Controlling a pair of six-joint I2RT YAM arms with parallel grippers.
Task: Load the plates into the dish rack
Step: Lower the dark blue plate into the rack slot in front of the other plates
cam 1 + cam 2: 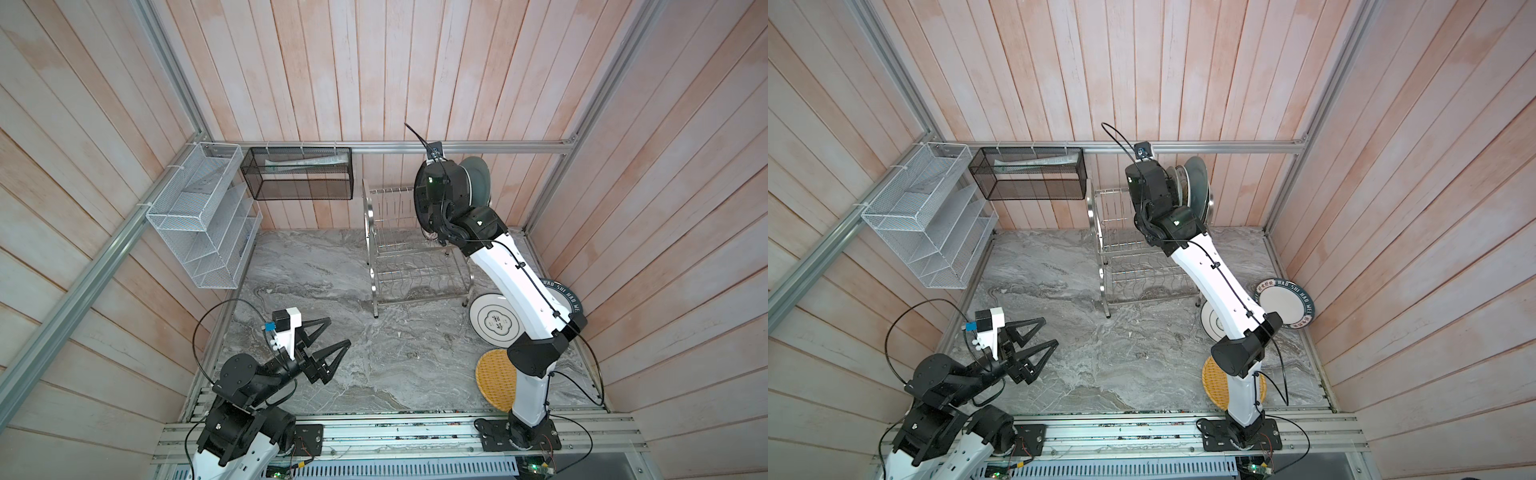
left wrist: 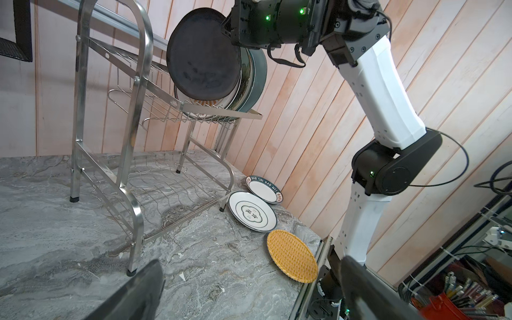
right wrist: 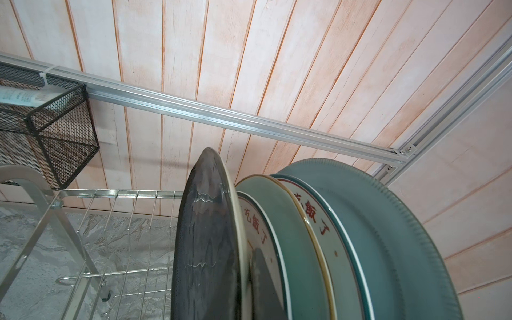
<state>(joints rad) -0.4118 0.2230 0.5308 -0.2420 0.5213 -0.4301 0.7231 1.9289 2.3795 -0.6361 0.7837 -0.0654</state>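
Note:
The dish rack [image 1: 399,257] [image 1: 1121,249] [image 2: 138,110] stands at the back of the table. Several plates stand upright at the right end of its upper tier, the grey-blue one [image 1: 478,178] [image 3: 374,235] outermost. My right gripper [image 3: 243,282] is shut on the rim of the dark navy plate [image 2: 202,58] [image 3: 207,249], held on edge against that row, its lower edge at the upper tier's rail. One finger [image 3: 266,282] shows behind it. My left gripper [image 1: 328,336] [image 2: 252,299] hangs open and holds nothing, low at the front left.
Three plates lie flat on the marble table to the right of the rack: a navy-rimmed lettered one [image 1: 569,299] [image 2: 264,189], a white one [image 1: 494,322] [image 2: 252,212] and a yellow woven one [image 1: 496,378] [image 2: 292,256]. A black mesh basket [image 1: 299,174] and a white mesh organiser [image 1: 199,216] hang on the walls.

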